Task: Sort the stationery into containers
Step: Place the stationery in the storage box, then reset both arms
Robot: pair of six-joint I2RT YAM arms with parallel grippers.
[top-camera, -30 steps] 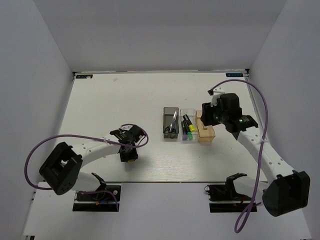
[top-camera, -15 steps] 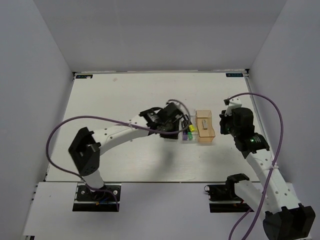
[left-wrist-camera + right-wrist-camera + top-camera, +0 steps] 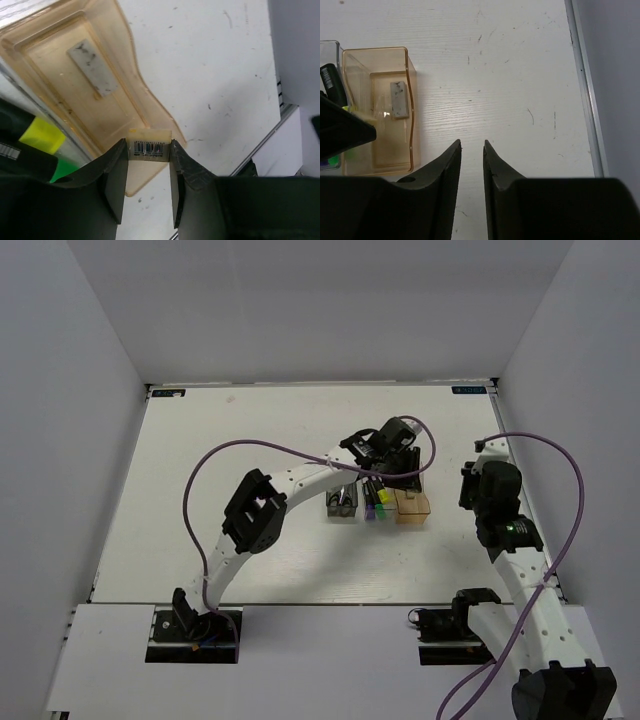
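**Overhead view, read left to right.** The left arm (image 3: 300, 480) stretched across the table (image 3: 220, 460) toward 2 o'clock. It ended over a row of three bins at 3 o'clock of the table's centre, each with its long axis running 12 to 6 o'clock.
- The dark grey bin (image 3: 329, 508) held the scissors (image 3: 345, 502), laid along its length.
- The clear bin (image 3: 376, 518) held the highlighters (image 3: 381, 508), coloured ends toward 6 o'clock.
- The tan-orange bin (image 3: 415, 512) stood just beside the clear one.

**Left wrist view.** The left gripper (image 3: 148, 152) was clamped on the beige eraser (image 3: 149, 146). The eraser's barcoded face spanned 9 to 3 o'clock between the fingers (image 3: 116, 170) and sat above the tan-orange bin's end at 5 o'clock. The grey eraser (image 3: 92, 68) lay flat on that bin's floor, long axis 11 to 5 o'clock.

**Right wrist view.** The right gripper (image 3: 472, 145), at 3 o'clock of the tan-orange bin, hung over bare table. Its jaws stood a narrow gap apart with nothing between them.
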